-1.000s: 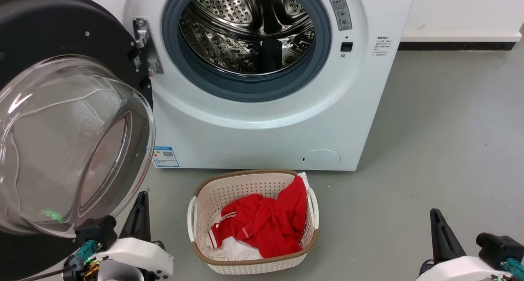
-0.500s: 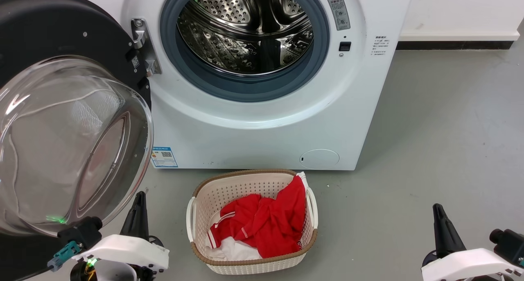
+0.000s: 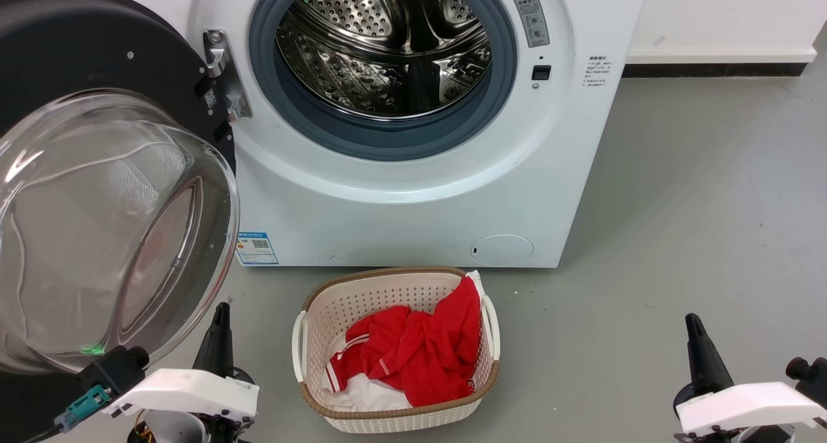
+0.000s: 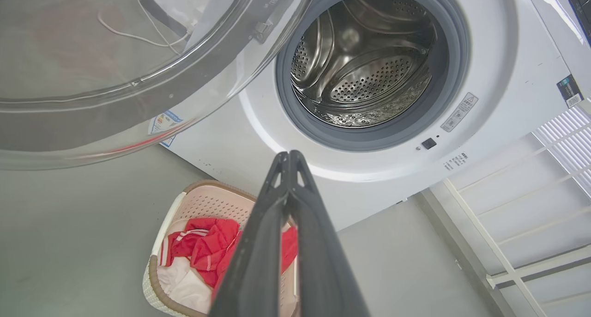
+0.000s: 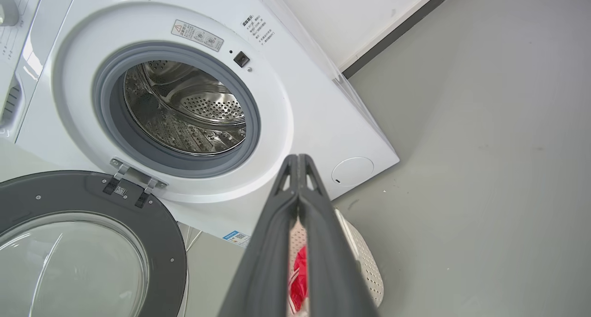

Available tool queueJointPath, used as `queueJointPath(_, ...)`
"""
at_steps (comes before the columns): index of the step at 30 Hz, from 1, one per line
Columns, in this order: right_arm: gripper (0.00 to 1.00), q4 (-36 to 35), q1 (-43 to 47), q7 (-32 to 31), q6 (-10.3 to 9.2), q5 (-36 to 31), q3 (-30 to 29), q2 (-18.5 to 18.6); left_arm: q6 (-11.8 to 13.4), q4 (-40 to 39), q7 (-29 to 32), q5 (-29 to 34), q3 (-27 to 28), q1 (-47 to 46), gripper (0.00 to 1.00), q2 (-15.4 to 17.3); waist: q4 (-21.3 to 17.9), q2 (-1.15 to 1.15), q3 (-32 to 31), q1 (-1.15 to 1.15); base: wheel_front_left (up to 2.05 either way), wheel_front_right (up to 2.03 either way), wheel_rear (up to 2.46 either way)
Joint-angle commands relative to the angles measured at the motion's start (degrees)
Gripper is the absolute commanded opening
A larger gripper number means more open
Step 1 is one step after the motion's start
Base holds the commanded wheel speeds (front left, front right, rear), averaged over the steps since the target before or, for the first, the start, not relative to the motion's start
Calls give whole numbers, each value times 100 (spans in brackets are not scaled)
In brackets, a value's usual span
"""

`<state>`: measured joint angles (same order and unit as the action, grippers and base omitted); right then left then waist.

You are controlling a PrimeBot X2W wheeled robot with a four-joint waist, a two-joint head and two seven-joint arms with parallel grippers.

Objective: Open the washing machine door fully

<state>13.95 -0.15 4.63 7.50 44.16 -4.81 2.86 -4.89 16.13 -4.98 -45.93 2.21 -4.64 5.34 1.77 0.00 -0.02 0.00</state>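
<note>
The white washing machine [image 3: 413,210] stands ahead with its steel drum [image 3: 384,49] exposed. Its round black washing machine door [image 3: 84,49] is swung wide to the left on a metal hinge [image 3: 219,75], the clear glass bowl [image 3: 110,230] bulging toward me. The same door [image 5: 92,206] and machine [image 5: 304,104] appear in the right wrist view, and the machine [image 4: 369,169] in the left wrist view under the glass bowl [image 4: 115,53]. My left gripper [image 3: 219,314] is shut just below the bowl's rim, apart from it, fingertips together [image 4: 288,154]. My right gripper [image 3: 692,320] is shut at the lower right [image 5: 298,157], holding nothing.
A beige laundry basket [image 3: 310,327] with red and white clothes [image 3: 413,352] sits on the grey floor in front of the machine, between my arms. A white wall with a dark skirting [image 3: 717,70] runs to the right. A white rack [image 4: 521,224] stands beside the machine.
Both grippers have turned in place. The picture has shifted slightly left, a camera move. The door stands as before.
</note>
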Motion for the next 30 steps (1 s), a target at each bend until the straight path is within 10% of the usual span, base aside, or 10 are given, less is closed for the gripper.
queueJointPath(1, 0, -73, -184, -26, 1, 146, -16, 3, -31, -90, 30, -131, 33, -135, 0, 16, -1, 0, 0, 0, 0, 0, 0)
queueJointPath(30, 0, -43, -387, -505, 0, 2173, -86, 3, -132, -147, 522, -2086, 213, -169, 0, -102, -62, 0, 7, 0, 0, 0, 0)
